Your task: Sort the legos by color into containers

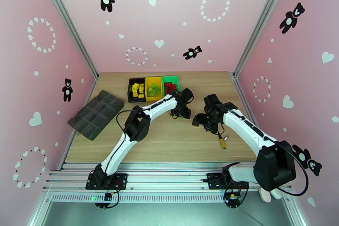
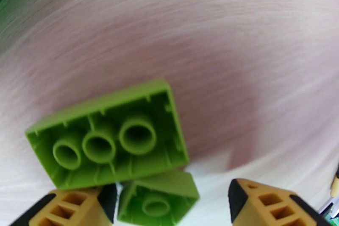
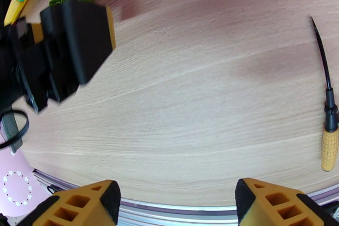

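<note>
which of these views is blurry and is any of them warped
Left wrist view: the table grain is smeared into curved streaks, likely motion blur, while the big green brick is fairly sharp. Right wrist view: sharp, but fisheye bends the table's near edge; screwdriver crisp. Top view: sharp, evenly lit, soft shadows on the table.

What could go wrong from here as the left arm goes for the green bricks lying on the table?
The larger green brick and the smaller green brick lie underside-up, close together, at the open left gripper; closing might catch both or flick one away. The open right gripper hovers near the left one, so the arms could bump. The screwdriver beside the right arm could get nudged.
</note>
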